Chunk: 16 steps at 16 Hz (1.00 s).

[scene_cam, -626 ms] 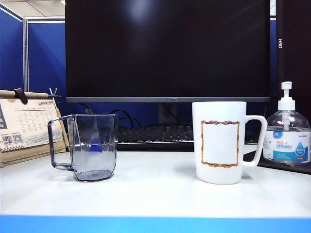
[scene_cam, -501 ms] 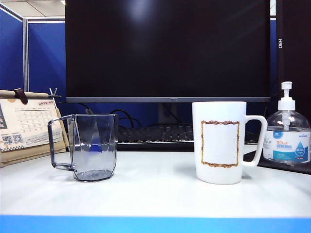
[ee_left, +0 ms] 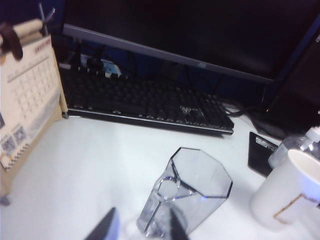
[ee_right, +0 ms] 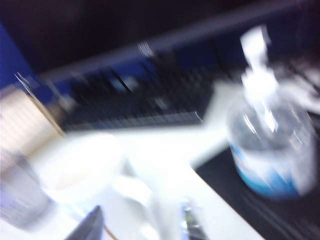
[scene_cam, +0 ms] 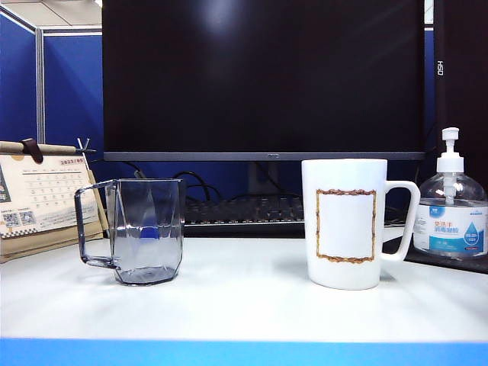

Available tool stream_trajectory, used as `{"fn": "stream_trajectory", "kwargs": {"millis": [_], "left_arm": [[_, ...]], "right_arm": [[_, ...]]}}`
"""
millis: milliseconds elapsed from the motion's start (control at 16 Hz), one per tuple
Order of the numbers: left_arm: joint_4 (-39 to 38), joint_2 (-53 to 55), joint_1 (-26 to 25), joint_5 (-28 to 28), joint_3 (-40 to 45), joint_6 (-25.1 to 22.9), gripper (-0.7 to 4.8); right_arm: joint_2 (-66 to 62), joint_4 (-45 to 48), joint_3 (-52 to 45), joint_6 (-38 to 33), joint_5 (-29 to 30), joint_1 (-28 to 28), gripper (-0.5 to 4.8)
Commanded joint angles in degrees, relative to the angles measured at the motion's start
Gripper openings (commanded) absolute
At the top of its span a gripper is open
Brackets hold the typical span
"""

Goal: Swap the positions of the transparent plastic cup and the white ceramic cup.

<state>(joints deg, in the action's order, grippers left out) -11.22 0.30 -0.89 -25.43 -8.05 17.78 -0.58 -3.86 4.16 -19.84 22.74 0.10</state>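
Upright, transparent plastic cup (scene_cam: 146, 231) on the white table (scene_cam: 244, 305), handle pointing away from the white ceramic cup (scene_cam: 343, 223), itself upright, handle toward the sanitizer bottle (scene_cam: 450, 206), left gripper (ee_left: 140, 227) short of the clear cup, fingers apart, empty, right gripper (ee_right: 137, 225) short of the white cup, fingers apart, empty.

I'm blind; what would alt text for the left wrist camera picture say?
The transparent plastic cup stands on the white table ahead of the left gripper, the white ceramic cup beside it; a keyboard lies behind.
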Motion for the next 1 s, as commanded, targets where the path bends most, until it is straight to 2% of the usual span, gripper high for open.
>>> {"fn": "stream_trajectory", "kwargs": {"millis": [63,188,376,438,626,689,876,1002], "left_arm": [[-6.8,0.7,0.0,0.8,-3.6,-4.0,1.3],[-6.8,5.0,1.6,1.3,-3.8,-3.7,1.3],[-4.2,16.2,8.8,2.8,-4.3,-3.6,1.61],[-1.6,19.7,12.2,5.4,-4.4,-3.7,1.61],[9.1,33.9,29.1,25.2,-4.7,-4.3,1.92],[11.9,37.7,32.2,27.3,-4.7,-4.8,1.92],[19.5,48.1,33.7,34.6,-4.8,-6.0,1.93],[24.6,52.0,33.6,33.2,-4.9,-7.4,1.93]], "right_arm": [[-0.2,1.1,3.7,-1.3,2.6,0.2,1.92],[-0.3,1.1,7.1,-1.7,2.7,0.2,1.94],[-1.3,0.6,10.2,-4.3,2.8,0.2,2.04],[-2.6,0.5,10.6,-4.3,2.9,0.2,2.04],[-11.1,-0.6,12.5,-4.4,3.3,1.4,2.14],[-12.6,0.1,13.0,-4.4,3.2,2.1,2.16],[-15.0,0.8,13.3,-3.9,2.9,3.0,2.16],[-16.8,-0.7,13.2,-3.7,2.9,3.0,2.17]]}}
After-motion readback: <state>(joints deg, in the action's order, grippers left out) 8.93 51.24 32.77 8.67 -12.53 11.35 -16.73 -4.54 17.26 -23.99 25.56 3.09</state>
